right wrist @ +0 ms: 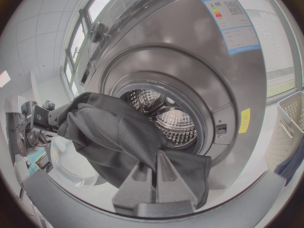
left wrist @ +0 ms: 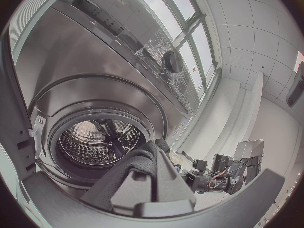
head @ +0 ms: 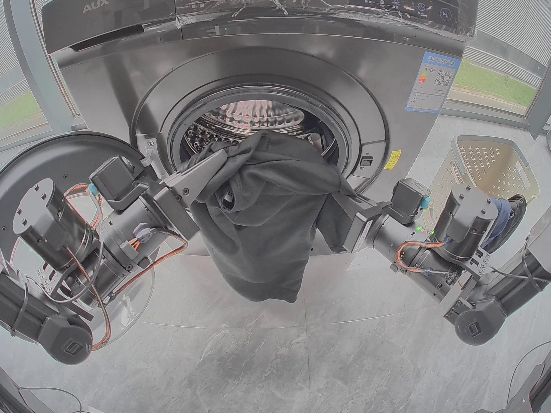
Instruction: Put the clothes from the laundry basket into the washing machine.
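Observation:
A dark grey garment (head: 267, 213) hangs stretched between my two grippers right in front of the washing machine's open drum (head: 255, 119). My left gripper (head: 215, 160) is shut on the garment's left upper corner (left wrist: 139, 163). On the other side my right gripper (head: 338, 199) is shut on the right edge of the same cloth (right wrist: 126, 133). The garment's top lies against the lower rim of the door opening and its bulk droops toward the floor. The beige laundry basket (head: 488, 164) stands at the right with a blue garment (head: 505, 213) over its rim.
The washer's round door (head: 57, 162) stands swung open on the left, behind my left arm. Grey tiled floor (head: 275, 351) spreads below the hanging cloth. Windows run behind the machine on both sides.

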Controlling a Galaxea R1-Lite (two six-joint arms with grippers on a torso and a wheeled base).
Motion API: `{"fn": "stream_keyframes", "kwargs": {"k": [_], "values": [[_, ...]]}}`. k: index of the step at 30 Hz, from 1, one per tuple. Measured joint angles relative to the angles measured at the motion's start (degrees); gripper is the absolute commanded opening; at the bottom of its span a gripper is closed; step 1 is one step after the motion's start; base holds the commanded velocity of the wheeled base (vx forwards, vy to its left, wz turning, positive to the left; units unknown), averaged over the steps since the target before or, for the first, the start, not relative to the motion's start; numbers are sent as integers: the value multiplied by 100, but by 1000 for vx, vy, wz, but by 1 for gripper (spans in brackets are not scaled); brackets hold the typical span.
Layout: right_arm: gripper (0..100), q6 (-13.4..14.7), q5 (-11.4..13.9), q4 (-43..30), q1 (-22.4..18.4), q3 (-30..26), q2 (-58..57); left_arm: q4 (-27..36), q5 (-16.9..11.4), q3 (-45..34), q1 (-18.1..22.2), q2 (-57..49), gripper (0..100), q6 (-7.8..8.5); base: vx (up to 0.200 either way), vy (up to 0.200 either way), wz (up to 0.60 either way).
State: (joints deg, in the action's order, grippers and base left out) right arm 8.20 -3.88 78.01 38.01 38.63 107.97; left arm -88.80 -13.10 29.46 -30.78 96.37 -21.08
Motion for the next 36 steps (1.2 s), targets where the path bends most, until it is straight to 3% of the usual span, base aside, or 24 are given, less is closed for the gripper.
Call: {"fn": "stream_keyframes", "kwargs": {"k": [8, 14, 23, 29, 30, 36], "values": [[0, -2, -20, -17, -201, -11, -213, -2, 0, -9, 49, -23, 0, 0, 0, 0, 0], [0, -2, -208, -77, -271, -22, -316, 0, -5, -9, 63, -37, 0, 0, 0, 0, 0], [0, -2, -261, -96, -255, -63, -406, -2, -2, -9, 74, -45, 0, 0, 0, 0, 0], [0, 9, -266, -90, -72, -394, -401, -5, -6, 2, 72, -54, 0, 0, 0, 0, 0], [100, 16, -266, -88, -22, -443, -389, -5, -5, 2, 71, -56, 0, 1, 0, 0, 0], [100, 49, -263, -71, 251, -614, -211, -7, -11, 44, 57, -95, 0, 1, 0, 0, 0]]}}
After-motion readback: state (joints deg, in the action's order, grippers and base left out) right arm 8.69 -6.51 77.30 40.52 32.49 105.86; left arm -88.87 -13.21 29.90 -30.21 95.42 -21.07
